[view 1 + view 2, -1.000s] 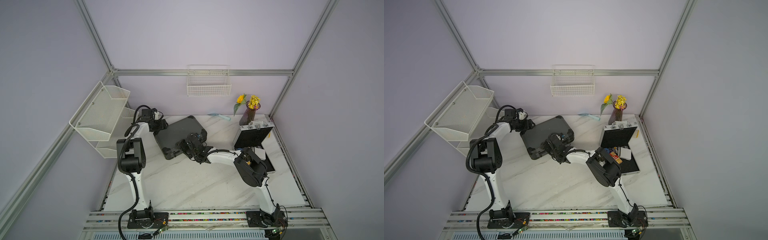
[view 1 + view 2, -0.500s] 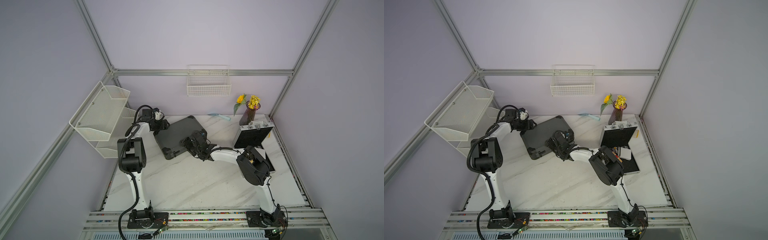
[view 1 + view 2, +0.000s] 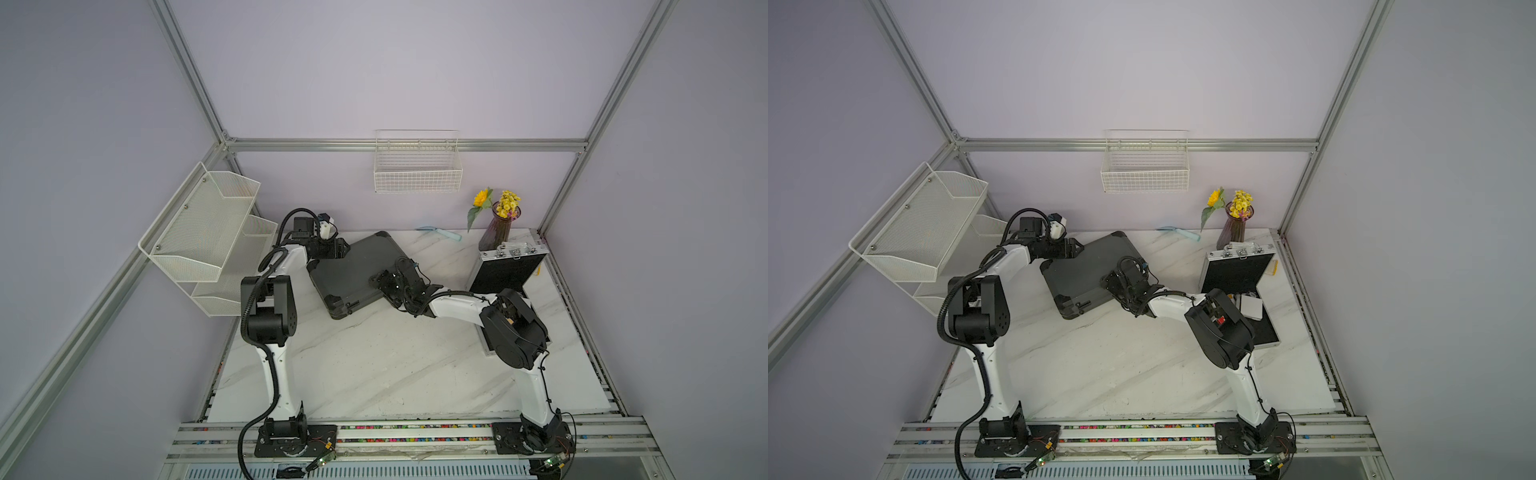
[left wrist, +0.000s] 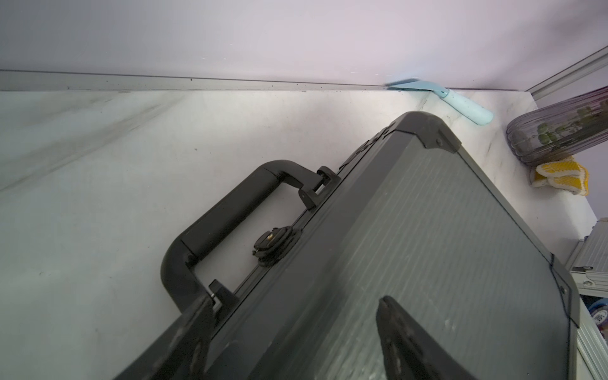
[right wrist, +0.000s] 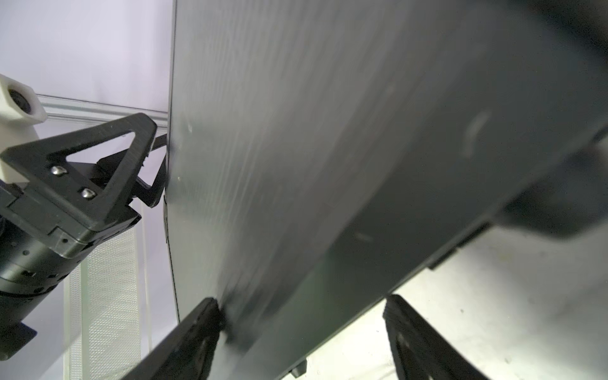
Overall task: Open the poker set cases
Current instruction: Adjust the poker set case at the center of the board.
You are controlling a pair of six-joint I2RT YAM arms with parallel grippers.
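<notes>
The larger dark grey poker set case [image 3: 353, 270] lies shut on the marble table, turned at an angle, with its black handle [image 4: 230, 214] toward the back wall. My left gripper [image 3: 338, 249] is open at the case's far left corner. Its jaws straddle the handle edge [image 4: 297, 301], one finger beside the case and one over the lid. My right gripper [image 3: 384, 284] is open at the case's front edge [image 5: 301, 301]; one fingertip [image 5: 207, 312] touches the lid and the other hangs over the table. The smaller silver case [image 3: 505, 270] stands open at the right, its black-lined lid upright.
A purple vase of yellow flowers [image 3: 496, 228] stands behind the silver case. A light blue tool [image 3: 440, 233] lies against the back wall. A white wire basket [image 3: 417, 170] hangs on that wall, and a white mesh shelf [image 3: 208, 232] is at the left.
My left gripper has slid a little to the right along the grey case's far corner. The right arm's elbow has swung slightly rightward. The case has hardly moved.
</notes>
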